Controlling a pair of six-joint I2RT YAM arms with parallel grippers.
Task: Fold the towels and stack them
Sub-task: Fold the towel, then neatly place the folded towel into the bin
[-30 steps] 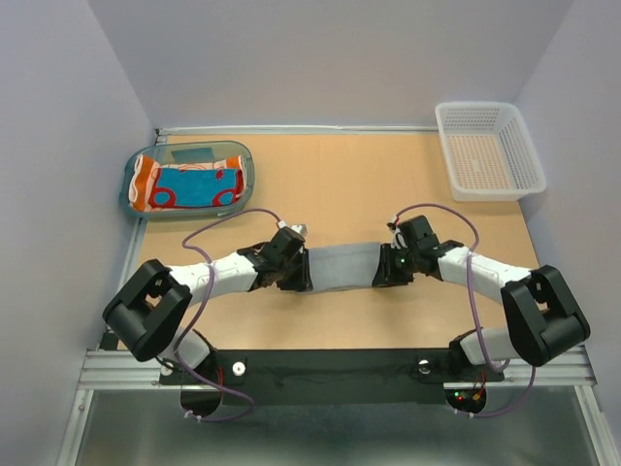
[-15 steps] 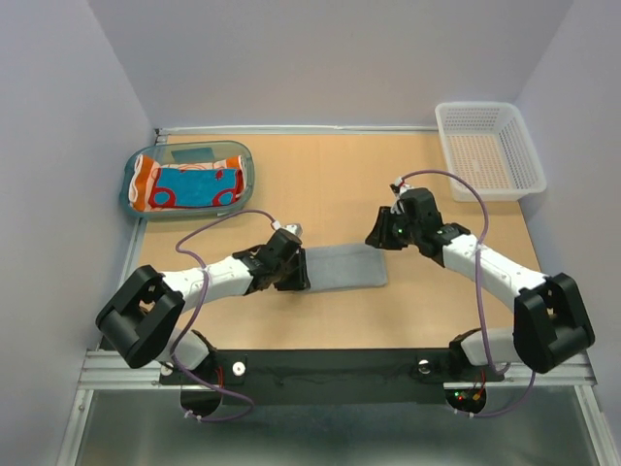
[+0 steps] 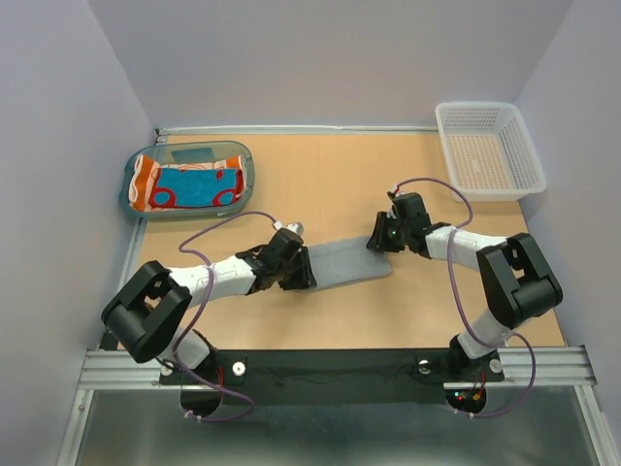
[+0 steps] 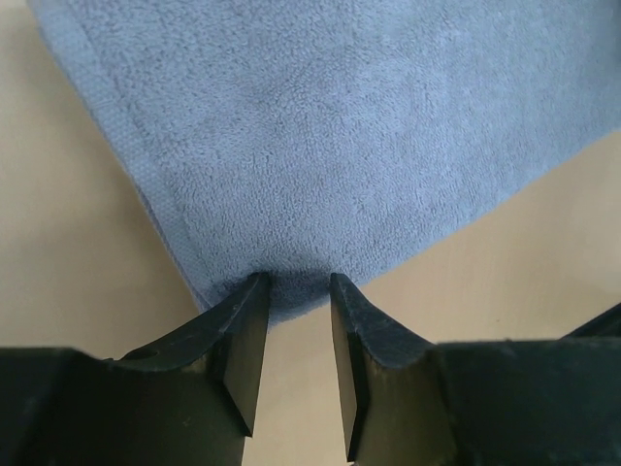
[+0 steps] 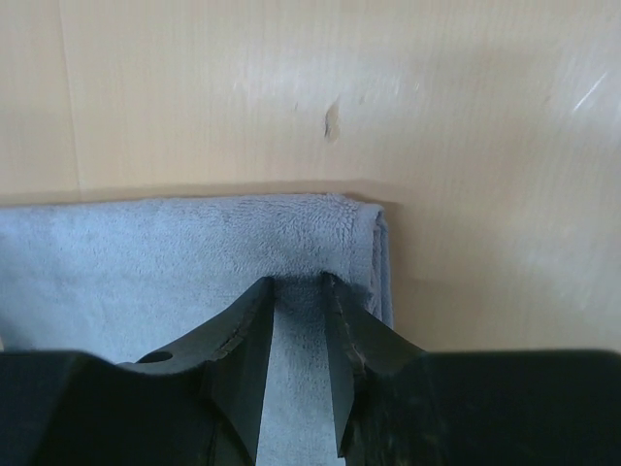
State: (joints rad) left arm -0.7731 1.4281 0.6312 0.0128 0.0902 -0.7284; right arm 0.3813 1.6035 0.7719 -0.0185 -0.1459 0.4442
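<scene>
Right of the translucent teal plastic tray [image 3: 199, 152], the right gripper [image 3: 377, 238] has come back and now rests part open on the folded blue-grey terry towel [image 3: 340, 263] at its end farthest from that tray, while the left gripper [image 3: 298, 272] keeps resting part open on the nearer corner, so the next fold looks ready to start.

I count two arms on my feed, the left arm [image 3: 218, 275] and the right arm [image 3: 466, 245]. Each ends in one pair of jaws, so two pairs, with two fingers to a pair. There is one table [image 3: 330, 175]. On it I see one grey-blue towel [image 3: 344, 262] by itself, one teal tray [image 3: 199, 150] and one white mesh basket [image 3: 488, 105]. The tray holds one pile of towels [image 3: 189, 184]. By colour I make out at least two, an orange one and a red-and-blue one, but I cannot count them for certain.
</scene>
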